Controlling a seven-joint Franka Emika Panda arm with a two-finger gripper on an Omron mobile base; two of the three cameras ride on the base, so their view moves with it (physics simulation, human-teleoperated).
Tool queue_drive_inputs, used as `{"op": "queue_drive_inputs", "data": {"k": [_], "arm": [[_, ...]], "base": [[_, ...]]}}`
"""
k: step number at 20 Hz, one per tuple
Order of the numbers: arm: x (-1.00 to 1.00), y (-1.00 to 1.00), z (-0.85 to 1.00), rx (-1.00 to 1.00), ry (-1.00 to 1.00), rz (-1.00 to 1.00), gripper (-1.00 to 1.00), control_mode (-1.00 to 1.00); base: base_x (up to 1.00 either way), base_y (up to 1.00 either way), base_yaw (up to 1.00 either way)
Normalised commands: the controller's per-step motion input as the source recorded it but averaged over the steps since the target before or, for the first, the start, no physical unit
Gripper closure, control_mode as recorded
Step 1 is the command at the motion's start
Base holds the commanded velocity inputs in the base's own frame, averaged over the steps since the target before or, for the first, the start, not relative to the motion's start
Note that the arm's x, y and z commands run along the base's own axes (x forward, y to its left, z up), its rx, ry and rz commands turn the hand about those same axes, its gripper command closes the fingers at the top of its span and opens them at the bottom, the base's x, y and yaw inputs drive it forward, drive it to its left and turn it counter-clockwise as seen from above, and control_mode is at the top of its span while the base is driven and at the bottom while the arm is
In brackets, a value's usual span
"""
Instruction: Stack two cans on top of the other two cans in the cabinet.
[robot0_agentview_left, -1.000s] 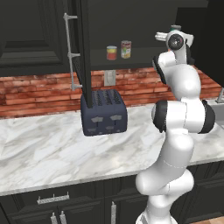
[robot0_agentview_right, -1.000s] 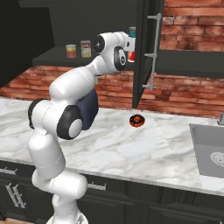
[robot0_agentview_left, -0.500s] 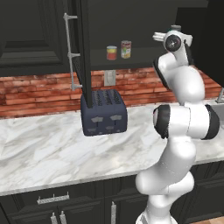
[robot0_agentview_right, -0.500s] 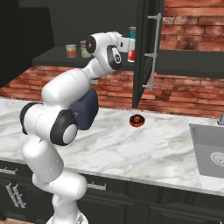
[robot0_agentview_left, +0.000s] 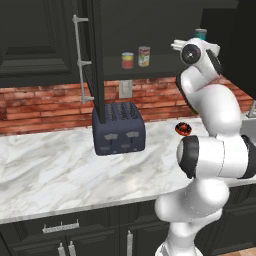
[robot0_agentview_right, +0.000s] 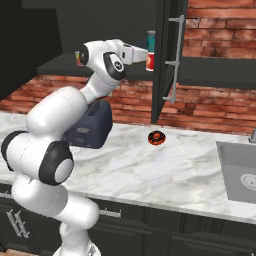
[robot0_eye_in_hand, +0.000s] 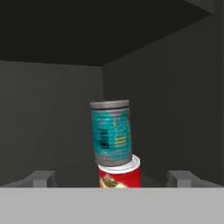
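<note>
At frame centre in the hand view the teal can (robot0_eye_in_hand: 111, 132) now stands free, slightly tilted, on the red can (robot0_eye_in_hand: 120, 173) inside the cabinet (robot0_eye_in_hand: 52, 131), the gripper (robot0_eye_in_hand: 112, 179) spread wide after backing off, so one stack looks done.

Red can with white band (robot0_eye_in_hand: 120, 174), beneath the teal-blue can with grey top (robot0_eye_in_hand: 111, 133): lower part cut off in my hand view; base and label not readable.

Same teal-blue can, left base view: only its top shows above my wrist.

Short red-orange can with pale top (robot0_agentview_left: 128, 60) and taller can with red, cream and green label (robot0_agentview_left: 144, 56): too small to read.

Small round dark-and-red object (robot0_agentview_left: 183, 129) on the counter: clear of my arm.
</note>
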Motion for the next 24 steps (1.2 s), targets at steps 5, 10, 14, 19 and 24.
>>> {"op": "queue_drive_inputs", "data": {"k": [5, 10, 14, 19, 24], "arm": [[-0.46, 0.48, 0.00, 0.00, 0.06, 0.40, -1.00, -1.00], [-0.19, 0.46, 0.20, 0.00, 0.37, 0.47, -1.00, -1.00], [-0.11, 0.44, 0.24, 0.00, 0.41, 0.37, -1.00, -1.00], [-0.18, 0.30, 0.34, 0.00, 0.39, 0.26, -1.00, -1.00], [-0.20, 0.27, 0.23, 0.00, 0.29, 0.17, -1.00, -1.00]], "base": [[0.00, 0.00, 0.00], [0.00, 0.00, 0.00], [0.00, 0.00, 0.00], [0.00, 0.00, 0.00], [0.00, 0.00, 0.00]]}}
